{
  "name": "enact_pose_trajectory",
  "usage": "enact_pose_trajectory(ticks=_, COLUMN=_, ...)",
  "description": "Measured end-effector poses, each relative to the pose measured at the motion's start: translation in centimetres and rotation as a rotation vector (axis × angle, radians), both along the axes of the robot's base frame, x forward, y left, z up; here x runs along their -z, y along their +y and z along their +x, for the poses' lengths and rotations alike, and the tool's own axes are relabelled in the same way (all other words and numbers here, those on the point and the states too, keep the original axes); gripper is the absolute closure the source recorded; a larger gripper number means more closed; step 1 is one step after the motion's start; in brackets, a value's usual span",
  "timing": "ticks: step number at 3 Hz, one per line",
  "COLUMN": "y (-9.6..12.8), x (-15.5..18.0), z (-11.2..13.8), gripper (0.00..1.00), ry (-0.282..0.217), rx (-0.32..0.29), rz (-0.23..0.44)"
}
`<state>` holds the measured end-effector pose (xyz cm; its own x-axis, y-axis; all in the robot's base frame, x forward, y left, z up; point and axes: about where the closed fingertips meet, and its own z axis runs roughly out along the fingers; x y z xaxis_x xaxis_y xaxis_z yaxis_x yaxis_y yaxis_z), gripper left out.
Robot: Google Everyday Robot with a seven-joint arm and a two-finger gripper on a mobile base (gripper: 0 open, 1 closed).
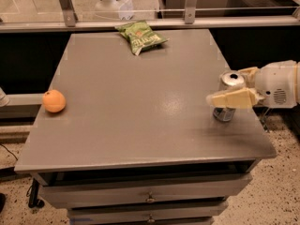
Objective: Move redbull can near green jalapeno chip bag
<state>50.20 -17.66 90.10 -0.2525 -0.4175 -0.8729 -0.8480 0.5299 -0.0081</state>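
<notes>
The redbull can (231, 79) stands upright near the table's right edge, silver top showing, blue low on its side. My gripper (225, 86) reaches in from the right and is partly closed, still closing. Its cream fingers (233, 99) straddle the can, one across its front and one behind it. The can rests on the table. The green jalapeno chip bag (140, 36) lies flat at the table's far edge, well away to the upper left of the can.
An orange (54, 101) sits near the left edge of the grey table (140, 111). A glass railing (140, 20) runs behind the table. Drawers (150, 198) show below the front edge.
</notes>
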Motion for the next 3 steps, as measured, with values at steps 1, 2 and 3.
enact_pose_trajectory(ticks=1, y=0.2, x=-0.2, z=0.3, gripper=0.63, ry=-0.012, rx=0.004, rz=0.019)
enact_pose_trajectory(ticks=2, y=0.5, x=-1.5, z=1.9, gripper=0.86, ry=-0.047, rx=0.012, rz=0.037)
enact_pose_trajectory(ticks=3, y=0.6, x=-5.3, z=5.1, gripper=1.0, ry=-0.11, rx=0.038, rz=0.071)
